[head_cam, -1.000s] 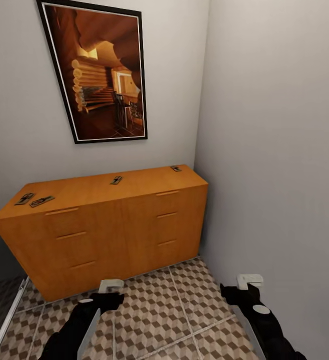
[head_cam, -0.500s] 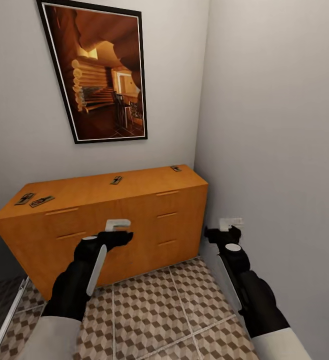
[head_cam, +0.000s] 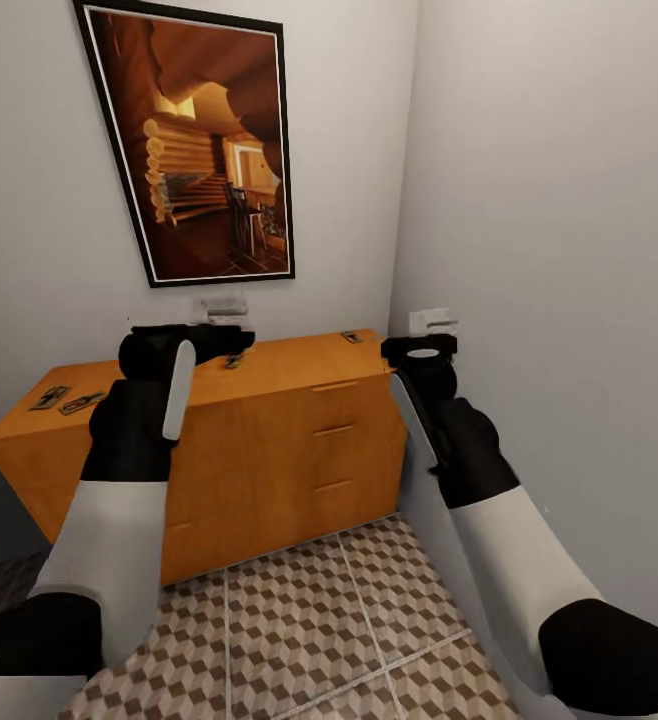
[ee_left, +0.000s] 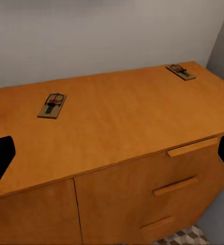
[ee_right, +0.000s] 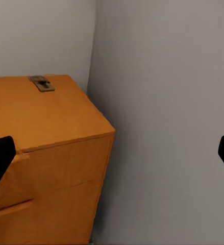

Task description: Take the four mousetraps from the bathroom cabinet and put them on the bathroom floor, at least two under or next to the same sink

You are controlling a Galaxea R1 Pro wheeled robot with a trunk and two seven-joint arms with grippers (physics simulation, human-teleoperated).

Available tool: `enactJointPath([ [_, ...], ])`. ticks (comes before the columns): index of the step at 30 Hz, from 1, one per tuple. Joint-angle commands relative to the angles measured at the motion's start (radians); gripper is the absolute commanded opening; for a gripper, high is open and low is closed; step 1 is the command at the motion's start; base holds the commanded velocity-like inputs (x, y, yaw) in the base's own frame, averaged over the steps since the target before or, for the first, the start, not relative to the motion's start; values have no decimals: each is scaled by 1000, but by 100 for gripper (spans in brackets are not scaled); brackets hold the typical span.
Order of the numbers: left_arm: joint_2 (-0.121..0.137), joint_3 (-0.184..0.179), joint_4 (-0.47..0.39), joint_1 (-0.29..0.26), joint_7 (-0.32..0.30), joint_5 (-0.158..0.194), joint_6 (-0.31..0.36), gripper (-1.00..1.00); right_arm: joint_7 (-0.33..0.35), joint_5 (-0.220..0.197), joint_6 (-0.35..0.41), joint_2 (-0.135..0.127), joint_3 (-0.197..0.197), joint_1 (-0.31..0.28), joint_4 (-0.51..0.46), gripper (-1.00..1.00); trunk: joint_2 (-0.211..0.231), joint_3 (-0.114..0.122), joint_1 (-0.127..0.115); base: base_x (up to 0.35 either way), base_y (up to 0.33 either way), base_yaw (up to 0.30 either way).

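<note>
Currently in a corner of plain grey walls: orange-brown cabinet (head_cam: 269, 440) against the back wall, framed cabin picture (head_cam: 194, 140) above it. Cube-pattern bathroom floor (head_cam: 309, 630) below. Mousetraps on the cabinet's flat top: two at the left end (head_cam: 67, 400), one mid-top (ee_left: 52, 105), one at the right back corner (ee_left: 181, 71). Left tool (head_cam: 221, 318) and right tool (head_cam: 431, 325) both raised at cabinet-top height, fingers spread wide, holding nothing.
</note>
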Motion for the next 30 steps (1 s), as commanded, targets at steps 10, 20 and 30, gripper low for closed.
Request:
enactJointPath([
  [10,5,3,14,-102,27,1,7,100,-21,-337,143,-1,0,-283,219,100,-1,-2,0,0,0,0],
  [20,6,0,18,-101,28,3,7,100,-17,-391,182,-1,8,-310,204,100,-1,-2,0,0,0,0],
  [30,4,-3,13,-95,28,-3,5,100,-16,-396,187,3,10,-308,189,100,-1,-2,0,0,0,0],
])
